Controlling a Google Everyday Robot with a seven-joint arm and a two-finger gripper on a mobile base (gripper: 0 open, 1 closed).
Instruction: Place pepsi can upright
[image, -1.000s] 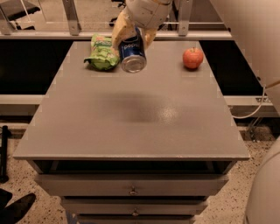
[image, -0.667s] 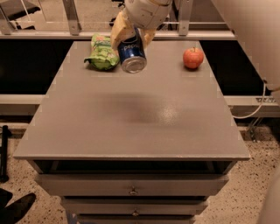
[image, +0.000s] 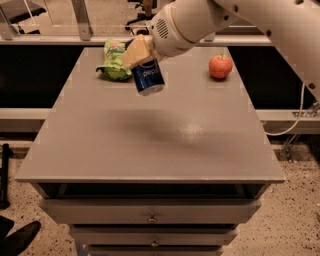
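While the gripper (image: 144, 60) clasped the pepsi can (image: 149, 78) from above, the can hung beneath, axis slightly tilted, apparently clear of the table (image: 150, 155).

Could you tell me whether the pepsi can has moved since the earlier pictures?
Yes. Held in the gripper, the pepsi can now hangs lower in view against the green bag beside it, and has turned nearer upright.

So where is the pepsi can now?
In the camera view, the hand holds the pepsi can tilted above the table, beside the green snack bag, left of the apple.
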